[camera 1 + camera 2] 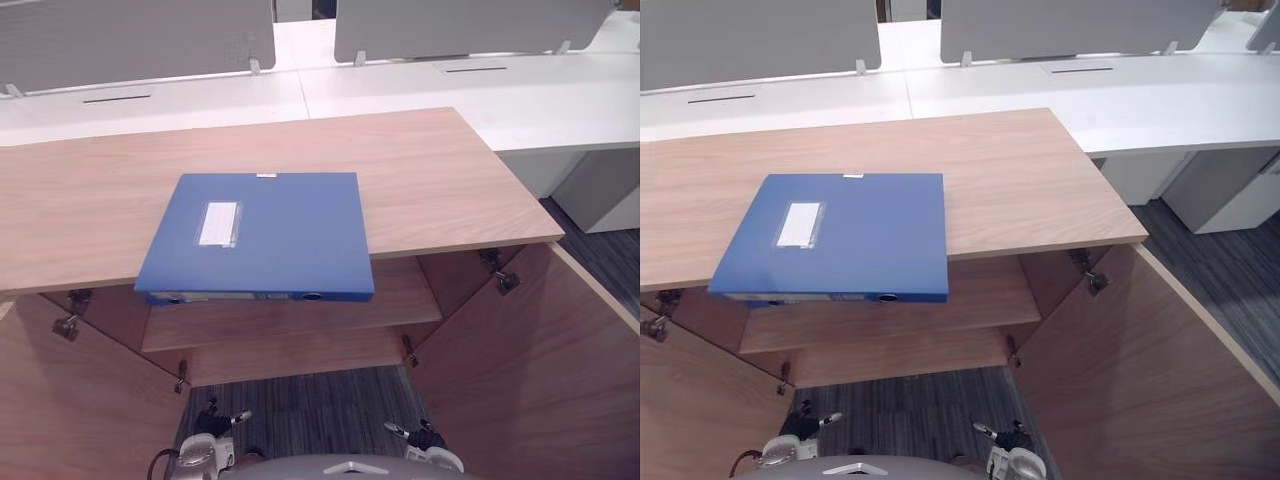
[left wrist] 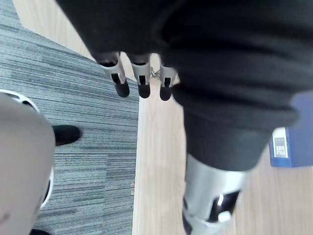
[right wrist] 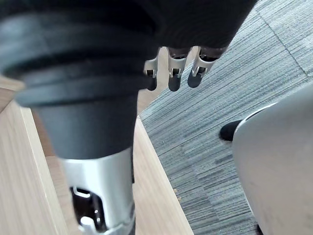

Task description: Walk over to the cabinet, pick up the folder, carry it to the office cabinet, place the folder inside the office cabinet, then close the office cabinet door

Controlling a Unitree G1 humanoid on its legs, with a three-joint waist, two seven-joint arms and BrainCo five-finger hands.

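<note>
Lying flat, smooth blue rectangular folder (image 1: pixel 290 235), overhanging wood-grain cabinet top (image 1: pixel 430 170)

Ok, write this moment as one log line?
folder: flat on top of cabinet, overhanging | doors: open | left robot hand: open, empty | right robot hand: open, empty

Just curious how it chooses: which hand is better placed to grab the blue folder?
Probably the left. The blue folder lies toward the robot's left on the cabinet top, its overhanging front edge nearer the left hand than the right hand. Both hang low, open and empty.
</note>
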